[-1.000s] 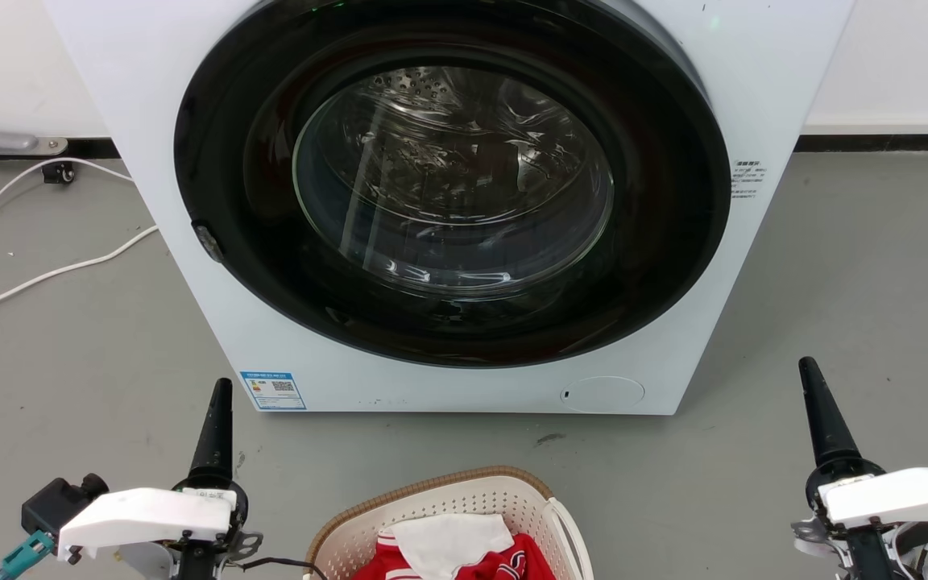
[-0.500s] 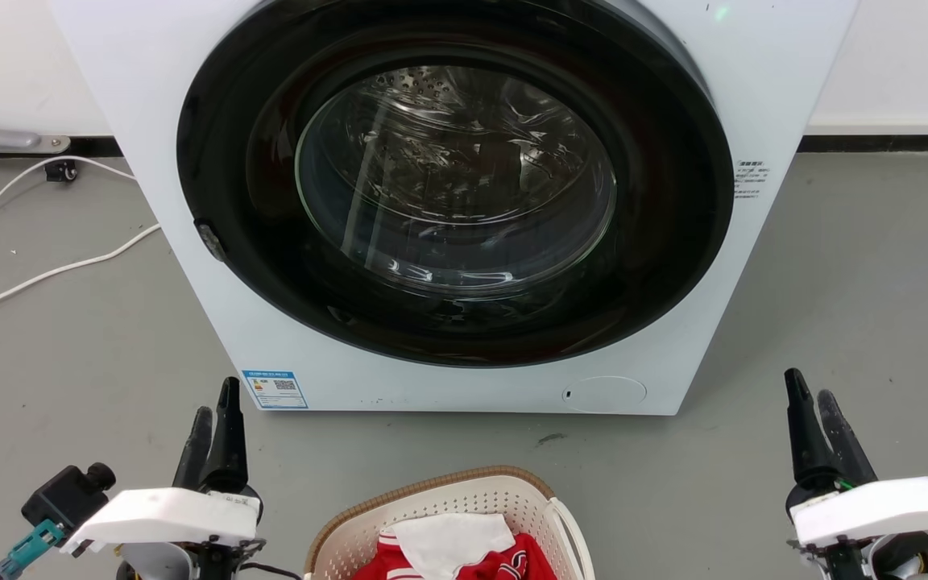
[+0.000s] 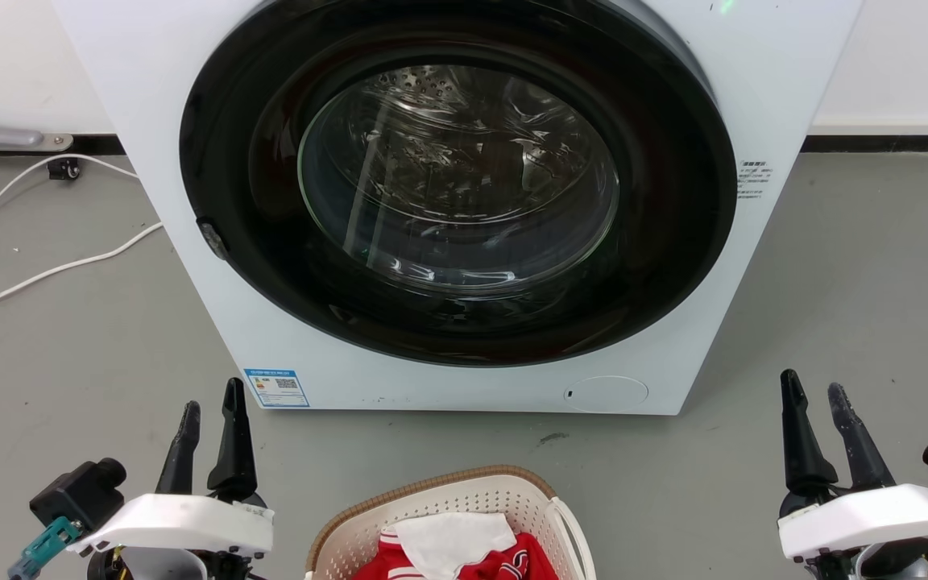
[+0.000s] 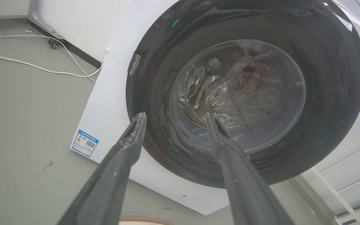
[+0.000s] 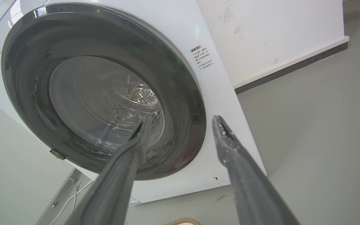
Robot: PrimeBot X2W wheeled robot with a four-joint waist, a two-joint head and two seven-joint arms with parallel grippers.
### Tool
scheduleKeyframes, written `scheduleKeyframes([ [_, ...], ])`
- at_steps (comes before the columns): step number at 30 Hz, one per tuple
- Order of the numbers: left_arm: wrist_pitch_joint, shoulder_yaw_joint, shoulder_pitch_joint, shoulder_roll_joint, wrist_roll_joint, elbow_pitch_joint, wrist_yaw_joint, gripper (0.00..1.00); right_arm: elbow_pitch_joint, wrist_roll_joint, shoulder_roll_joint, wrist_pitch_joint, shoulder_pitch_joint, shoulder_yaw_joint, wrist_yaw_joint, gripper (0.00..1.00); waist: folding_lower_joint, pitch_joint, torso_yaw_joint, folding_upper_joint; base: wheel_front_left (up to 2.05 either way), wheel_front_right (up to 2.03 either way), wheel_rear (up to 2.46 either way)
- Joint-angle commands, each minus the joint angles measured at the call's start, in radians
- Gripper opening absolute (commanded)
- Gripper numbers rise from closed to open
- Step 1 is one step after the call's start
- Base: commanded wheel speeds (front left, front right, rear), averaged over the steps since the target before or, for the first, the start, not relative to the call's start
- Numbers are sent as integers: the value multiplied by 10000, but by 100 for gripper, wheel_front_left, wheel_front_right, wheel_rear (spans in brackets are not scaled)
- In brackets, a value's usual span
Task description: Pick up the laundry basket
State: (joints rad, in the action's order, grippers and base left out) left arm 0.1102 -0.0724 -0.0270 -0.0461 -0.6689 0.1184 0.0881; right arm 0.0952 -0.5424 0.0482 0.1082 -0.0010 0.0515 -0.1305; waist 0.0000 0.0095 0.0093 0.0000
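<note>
The laundry basket (image 3: 464, 503), cream-white and perforated with a brown woven-look rim and a white side handle, sits on the floor at the bottom centre of the head view, holding red and white clothes. A sliver of its rim (image 4: 144, 220) shows in the left wrist view, and a bit of rim (image 5: 183, 222) in the right wrist view. My left gripper (image 3: 210, 411) stands open to the basket's left, fingers pointing up, holding nothing. My right gripper (image 3: 814, 393) stands open well to the basket's right, also holding nothing. Both are apart from the basket.
A white washing machine (image 3: 448, 201) with a large dark round door shut stands just behind the basket. White cables (image 3: 45, 258) lie on the grey floor at the left. Bare floor stretches to the right of the machine. A wall with a dark baseboard (image 3: 887, 143) runs behind.
Both grippers have turned, their fingers staying open. The camera has shifted slightly; basket and washing machine stay put.
</note>
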Motion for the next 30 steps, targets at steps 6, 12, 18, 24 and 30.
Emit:
scheduleKeyframes([
  [6,293,55,96,-43,1157,-257,14,100,-315,1154,34,311,75,-30,-2,100,0,11,10,0,0,0,0],
  [12,463,92,178,-45,1834,-310,35,100,-445,1834,34,467,169,-56,-2,100,0,9,2,0,0,0,0],
  [18,604,119,242,-47,2497,-357,67,100,-529,2470,34,627,252,-66,-2,100,0,22,6,0,0,0,0],
  [24,749,111,304,-47,3115,-373,85,100,-609,3073,35,770,327,-80,-2,100,0,55,1,0,0,0,0],
  [30,896,120,359,-50,3695,-414,99,100,-705,3630,35,897,387,-90,-2,100,0,96,-4,0,0,0,0],
])
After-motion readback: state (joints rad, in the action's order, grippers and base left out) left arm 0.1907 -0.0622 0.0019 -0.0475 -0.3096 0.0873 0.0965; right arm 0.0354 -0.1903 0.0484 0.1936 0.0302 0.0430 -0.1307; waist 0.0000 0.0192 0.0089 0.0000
